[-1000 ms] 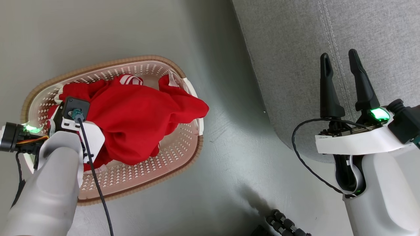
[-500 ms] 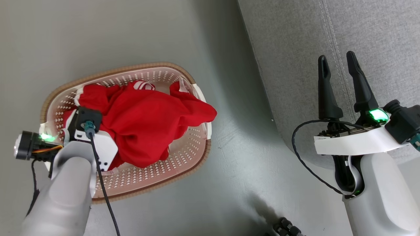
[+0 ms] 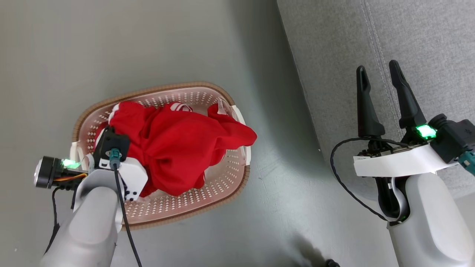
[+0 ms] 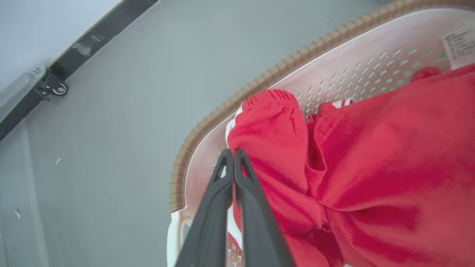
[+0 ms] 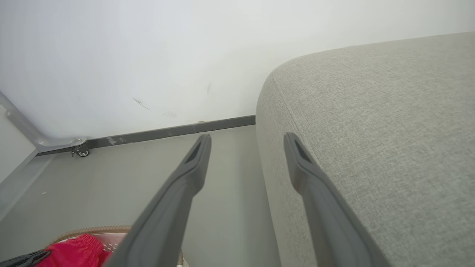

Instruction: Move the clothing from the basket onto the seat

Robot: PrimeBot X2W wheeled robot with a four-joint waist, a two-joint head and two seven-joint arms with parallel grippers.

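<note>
Print on white label [image 4: 458, 44] of clothing [image 4: 371, 167] is too small to read.

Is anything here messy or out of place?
Only slightly: the red clothing is heaped in the basket, and one fold hangs out over its rim on the side toward the sofa. Nothing looks damaged.

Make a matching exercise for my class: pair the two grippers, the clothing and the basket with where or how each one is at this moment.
Things:
1. left gripper
2. right gripper
3. clothing
4. basket

Places or states:
A. standing on the grey floor
B. fingers open, above the seat
C. fingers shut, tips at the clothing's edge
D. heaped inside the basket

Pairs: 1-C, 2-B, 3-D, 4-A
</note>
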